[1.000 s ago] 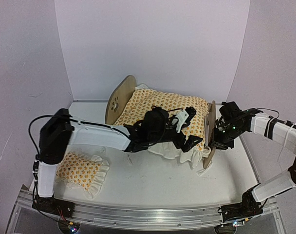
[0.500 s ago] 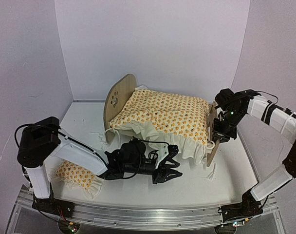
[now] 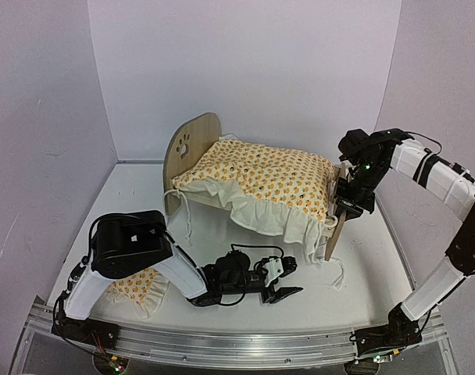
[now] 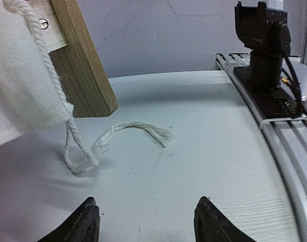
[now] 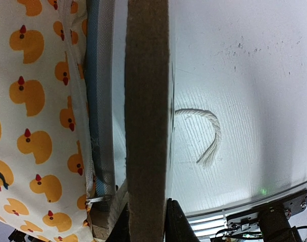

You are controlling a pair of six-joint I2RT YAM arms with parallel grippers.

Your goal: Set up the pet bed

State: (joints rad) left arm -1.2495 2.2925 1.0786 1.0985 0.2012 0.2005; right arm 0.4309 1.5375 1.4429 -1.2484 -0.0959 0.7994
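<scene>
**Near left.** A pillow [image 3: 136, 287] is noted on the bench [image 3: 362, 273], partly under the left arm. It is not handled.

**Near centre.** The left end effector [image 3: 287, 280] is seen low over the bench on the near side of the bed [image 3: 222, 168], pointed right. Its fingers [image 4: 88, 224] are spread, with nothing between them and nothing touched. In its wrist view a leg of the footboard [image 4: 83, 60] stands ahead and to the left. A loose cord [image 4: 138, 126] lies on the bench beyond the fingers, clear of both.

**Centre, far.** The bed's long axis runs from the headboard [image 3: 189, 144] at far left to the footboard at right, somewhat nearer. The bed is covered by a duck-print blanket [image 3: 261, 176], with the ruffle hanging over the near side. The edge of the striped mattress [image 5: 95, 91] is seen only in the right wrist view, between blanket and footboard.

**Right.** The right end effector [image 3: 351, 205] is set at the bed's right end, over the footboard's top edge. One finger is pressed on each face, so the board is pinched.

**Judgement.** The coming move is taken to turn on the footboard. The bed lies leftward from the right end effector, along its own long axis, so any shift or squaring of the frame would be driven from this end. The right arm is the nearer one, being in contact. The left is apart, on the near side.
</scene>
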